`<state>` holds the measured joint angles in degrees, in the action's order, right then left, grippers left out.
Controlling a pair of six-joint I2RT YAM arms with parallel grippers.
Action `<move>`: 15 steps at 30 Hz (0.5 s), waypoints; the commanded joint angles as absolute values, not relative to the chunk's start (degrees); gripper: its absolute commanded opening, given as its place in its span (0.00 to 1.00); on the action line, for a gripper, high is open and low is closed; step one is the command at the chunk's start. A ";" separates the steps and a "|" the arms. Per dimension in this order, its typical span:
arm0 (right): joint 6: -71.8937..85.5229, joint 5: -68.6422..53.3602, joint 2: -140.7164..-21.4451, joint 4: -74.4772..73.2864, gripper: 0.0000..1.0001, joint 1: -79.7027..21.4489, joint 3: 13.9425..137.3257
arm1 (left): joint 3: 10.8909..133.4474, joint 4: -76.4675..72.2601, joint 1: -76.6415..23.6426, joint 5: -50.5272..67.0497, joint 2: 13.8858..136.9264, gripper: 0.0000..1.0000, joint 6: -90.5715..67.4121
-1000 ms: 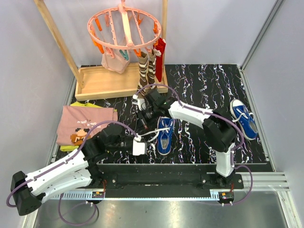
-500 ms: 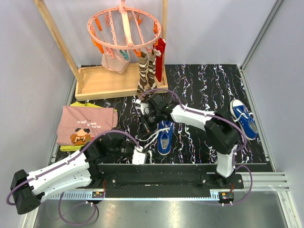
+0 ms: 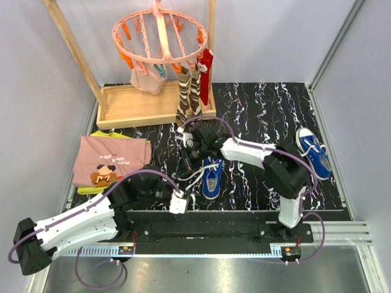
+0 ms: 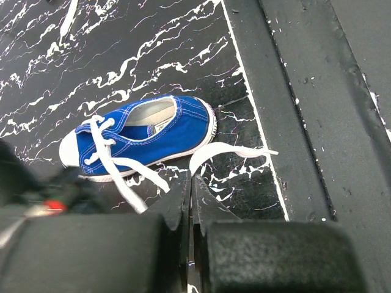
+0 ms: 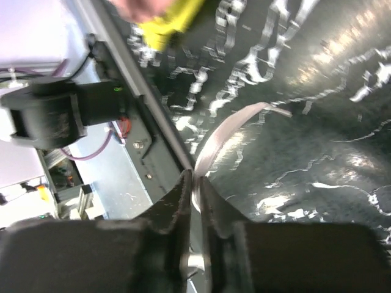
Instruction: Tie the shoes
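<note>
One blue shoe (image 3: 212, 175) with a white toe cap lies mid-table, its white laces (image 3: 194, 176) trailing left. In the left wrist view this shoe (image 4: 143, 135) lies on its sole, and a lace loop (image 4: 227, 152) runs into my left gripper (image 4: 190, 178), shut on it. That left gripper (image 3: 183, 199) sits near the table's front edge. My right gripper (image 3: 190, 155) hovers just left of the shoe's toe. Its jaws (image 5: 197, 176) pinch the other lace (image 5: 225, 125) with a very thin gap. A second blue shoe (image 3: 313, 152) lies at the far right.
At the back left stands a wooden rack (image 3: 153, 105) with a pink peg ring (image 3: 160, 36) and striped brown socks (image 3: 189, 91). A folded pink shirt (image 3: 110, 160) lies on the left. The metal rail (image 3: 244, 223) runs along the near edge.
My left gripper has drawn back toward the near edge with its lace. The right gripper has shifted slightly down and right, its jaws easing a little on the other lace.
</note>
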<state>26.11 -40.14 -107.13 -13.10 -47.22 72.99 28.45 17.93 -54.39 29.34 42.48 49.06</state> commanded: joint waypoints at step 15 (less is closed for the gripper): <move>16.37 -41.23 -92.04 -20.39 0.77 -32.35 77.26 | 37.25 9.84 -53.62 17.24 50.52 0.00 26.04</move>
<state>23.73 -41.60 -99.83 -17.06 -35.70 76.27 30.46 16.25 -54.43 24.32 45.80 37.76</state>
